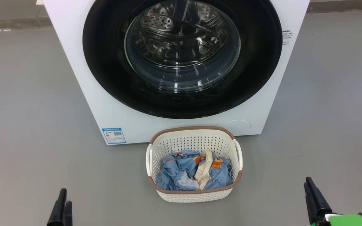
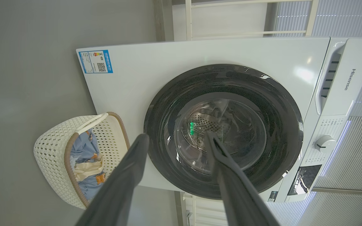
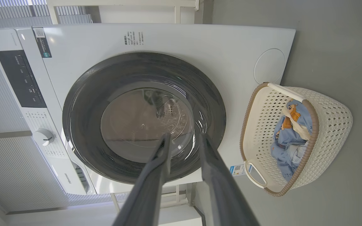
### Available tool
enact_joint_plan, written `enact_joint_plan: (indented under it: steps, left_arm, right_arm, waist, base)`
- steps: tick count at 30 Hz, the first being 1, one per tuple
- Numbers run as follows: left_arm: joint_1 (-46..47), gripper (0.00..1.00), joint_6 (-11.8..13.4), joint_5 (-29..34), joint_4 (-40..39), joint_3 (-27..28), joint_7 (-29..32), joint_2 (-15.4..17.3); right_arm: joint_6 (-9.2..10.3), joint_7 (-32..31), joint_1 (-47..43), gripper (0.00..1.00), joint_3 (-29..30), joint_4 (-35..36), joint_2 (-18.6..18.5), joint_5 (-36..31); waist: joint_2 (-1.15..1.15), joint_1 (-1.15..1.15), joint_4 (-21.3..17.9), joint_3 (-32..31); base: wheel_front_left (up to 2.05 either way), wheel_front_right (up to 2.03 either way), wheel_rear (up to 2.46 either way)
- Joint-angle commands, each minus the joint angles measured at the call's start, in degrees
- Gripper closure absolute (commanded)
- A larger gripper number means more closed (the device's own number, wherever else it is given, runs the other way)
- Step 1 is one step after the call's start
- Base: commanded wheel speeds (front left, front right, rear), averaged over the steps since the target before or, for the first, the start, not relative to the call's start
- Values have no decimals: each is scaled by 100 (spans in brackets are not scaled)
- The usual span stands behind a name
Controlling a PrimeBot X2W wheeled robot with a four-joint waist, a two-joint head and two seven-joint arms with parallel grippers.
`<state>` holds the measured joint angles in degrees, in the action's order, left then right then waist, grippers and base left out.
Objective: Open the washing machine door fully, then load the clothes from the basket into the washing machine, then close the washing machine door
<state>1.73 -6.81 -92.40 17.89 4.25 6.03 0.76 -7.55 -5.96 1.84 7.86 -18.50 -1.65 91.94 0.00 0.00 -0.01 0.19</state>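
Observation:
The washing machine (image 1: 112, 119) stands straight ahead, and its door (image 1: 105, 62), a glossy black ring around a glass bowl, lies shut against the front. On the floor before it sits the basket (image 1: 193, 142), holding the light blue clothes (image 1: 174, 172) with orange prints and a cream strip. My left gripper (image 1: 65, 197) hangs low at the left, well short of the basket. Its fingers stand wide apart and empty in the left wrist view (image 2: 176, 136). My right gripper (image 1: 307, 182) is low at the right, narrowly open with nothing between its fingers (image 3: 184, 136).
Grey floor (image 1: 27, 110) spreads on both sides of the machine and basket. A blue energy label (image 1: 114, 135) sits at the machine's lower left corner, a round cover (image 1: 237, 125) at its lower right. The control panel with a knob (image 2: 325, 143) runs along the machine's top.

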Motion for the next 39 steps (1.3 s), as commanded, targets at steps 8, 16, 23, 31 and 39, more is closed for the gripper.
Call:
enact_joint_plan:
  steps: [8, 16, 23, 31, 39]
  left_arm:
    - [157, 0, -5, 46, -164, -86, -155, 57]
    - [206, 0, -9, 89, -222, -158, -273, 66]
    - [253, 0, -13, 161, -284, -231, -394, 86]
    - [301, 0, -17, 536, -335, -278, -533, 142]
    - [322, 0, -22, 1286, -341, -203, -668, 120]
  right_arm:
    - [1, 115, 108, 0, -22, 194, -47, -72]
    - [1, 219, 130, 0, -53, 264, -76, -123]
    - [1, 345, 152, 0, -107, 320, -132, -226]
    - [2, 516, 207, 0, -217, 315, -221, -531]
    - [2, 665, 279, 0, -325, 271, -304, -1053]
  waist:
    - [0, 4, -1, -4]
    - [0, 1, 0, 10]
    - [0, 0, 3, 14]
    - [0, 0, 10, 20]
    - [0, 0, 29, 4]
  base:
    - [0, 0, 0]
    - [0, 0, 0]
    - [0, 0, 0]
    - [0, 0, 0]
    - [0, 0, 0]
